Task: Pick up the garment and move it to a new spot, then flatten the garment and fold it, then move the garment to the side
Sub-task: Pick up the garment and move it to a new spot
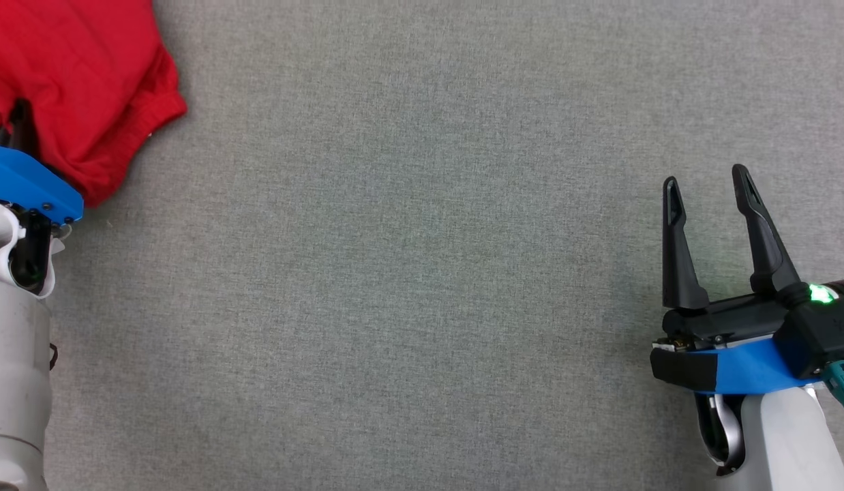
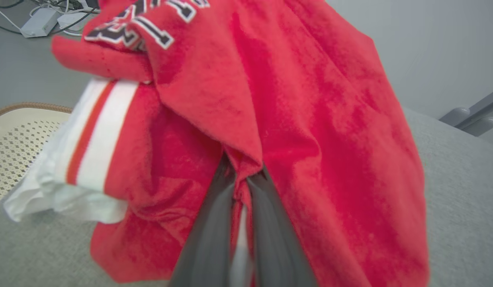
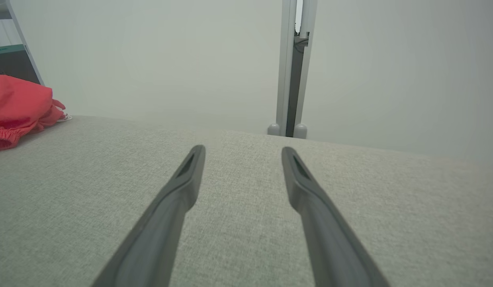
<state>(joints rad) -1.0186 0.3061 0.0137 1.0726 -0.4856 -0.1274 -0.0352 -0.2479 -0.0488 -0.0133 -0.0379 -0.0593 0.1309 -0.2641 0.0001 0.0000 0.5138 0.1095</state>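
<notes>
The garment (image 1: pixel 74 82) is a crumpled red top with white striped trim and dark lettering, lying at the far left of the grey table. In the left wrist view the garment (image 2: pixel 294 131) bunches over my left gripper (image 2: pixel 242 175), whose two dark fingers are shut on a fold of its red cloth. In the head view the left gripper's (image 1: pixel 16 126) fingertips are buried in the cloth. My right gripper (image 1: pixel 708 187) hovers open at the lower right, far from the garment, with nothing between its fingers (image 3: pixel 182 179). The garment (image 3: pixel 19 107) shows at the left edge of the right wrist view.
The grey fabric table (image 1: pixel 422 307) stretches wide between the two arms. A perforated cream basket (image 2: pixel 19 139) sits beyond the table's left side, with cables and a white box (image 2: pixel 37 22) on the floor. A metal post (image 3: pixel 292 67) stands behind the table's far edge.
</notes>
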